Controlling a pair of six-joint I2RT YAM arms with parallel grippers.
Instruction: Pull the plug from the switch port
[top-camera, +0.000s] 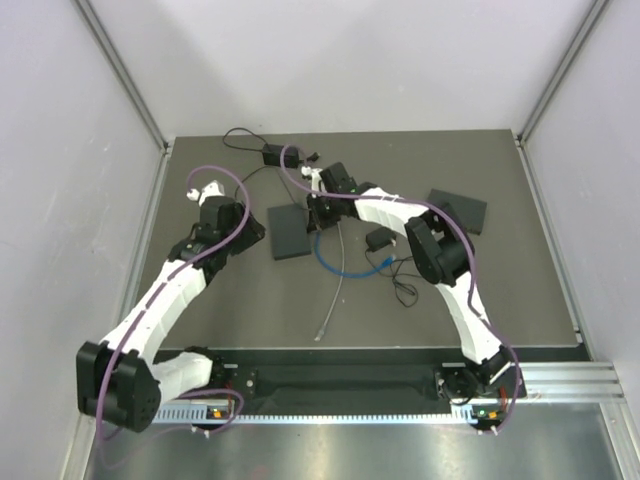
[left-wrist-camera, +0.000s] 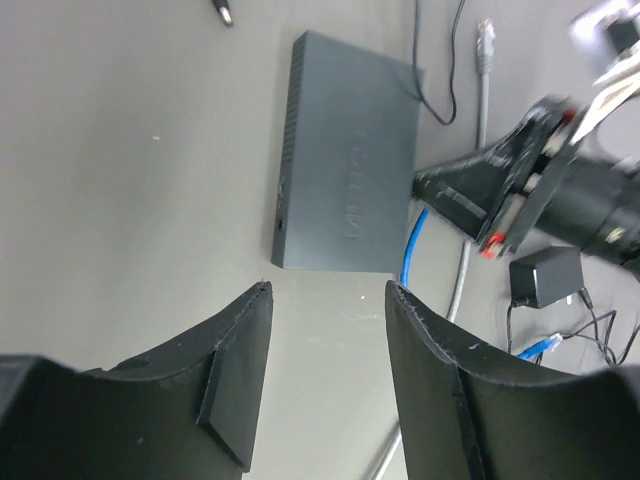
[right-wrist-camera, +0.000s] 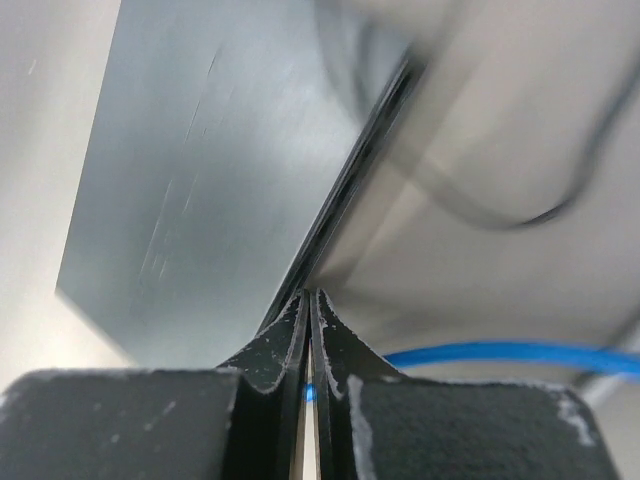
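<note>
The dark grey switch (top-camera: 289, 231) lies flat mid-table; it also shows in the left wrist view (left-wrist-camera: 345, 160) and fills the upper left of the right wrist view (right-wrist-camera: 200, 180). A blue cable (top-camera: 330, 263) loops out from its right side, also seen in both wrist views (left-wrist-camera: 410, 250) (right-wrist-camera: 500, 352). My right gripper (top-camera: 316, 214) sits at the switch's right edge, jaws pressed nearly together (right-wrist-camera: 308, 296) with a sliver of blue between them; the plug itself is hidden. My left gripper (top-camera: 256, 232) is open and empty (left-wrist-camera: 328, 292), just left of the switch, not touching it.
A grey cable (top-camera: 335, 290) with a clear plug end runs toward the near edge. A black power adapter (top-camera: 380, 240) with thin black wires lies right of the blue loop. A second flat dark box (top-camera: 458, 210) lies at the right, a small black box (top-camera: 272, 155) at the back.
</note>
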